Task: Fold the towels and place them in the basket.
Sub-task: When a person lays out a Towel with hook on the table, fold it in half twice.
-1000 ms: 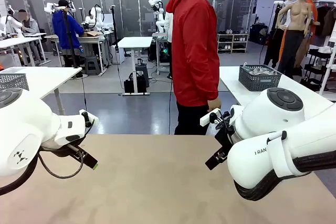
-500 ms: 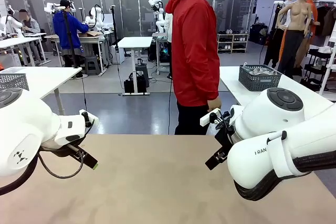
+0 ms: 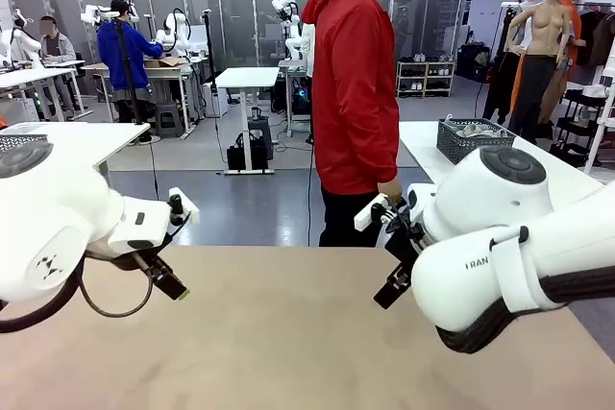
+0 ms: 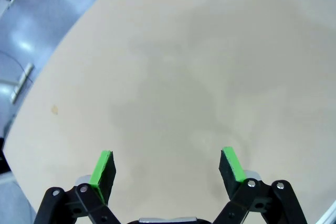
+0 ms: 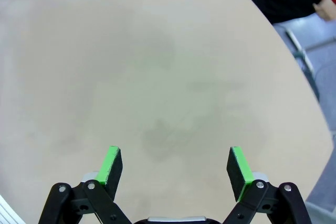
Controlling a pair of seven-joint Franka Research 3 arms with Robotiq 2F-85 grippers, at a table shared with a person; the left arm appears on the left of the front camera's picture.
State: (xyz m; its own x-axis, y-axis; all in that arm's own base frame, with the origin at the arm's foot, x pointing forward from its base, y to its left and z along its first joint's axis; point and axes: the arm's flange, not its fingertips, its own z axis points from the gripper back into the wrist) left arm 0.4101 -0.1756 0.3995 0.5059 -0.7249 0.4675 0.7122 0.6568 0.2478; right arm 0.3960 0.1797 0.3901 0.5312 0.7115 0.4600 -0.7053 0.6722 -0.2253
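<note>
The left gripper (image 4: 168,165) stands fully open, gripping nothing: two black linked fingers tipped with flat rectangular green pads (image 4: 103,168), spread wide above the bench (image 4: 173,66). The right gripper (image 5: 176,164) is in the same state, its jaws wide apart and nothing between them. In the front view each gripper projects from a smooth, glossy white rounded arm housing; the left gripper sits over the bench's left edge zone and the right gripper over its right side near the far edge, both angled down toward the surface without touching it. The bench top is a matte beige sheet, smooth, with faint darker mottling and a curved edge visible in both wrist views. A person (image 3: 356,93) in a red hooded jacket and dark trousers stands at the far edge of the bench, just behind the right gripper. The basket (image 3: 473,149), dark grey and rectangular with perforated mesh walls, rests on a white table (image 3: 428,156) beyond the bench's far right corner, well apart from both grippers. It holds pale items; whether these are towels cannot be told.
</note>
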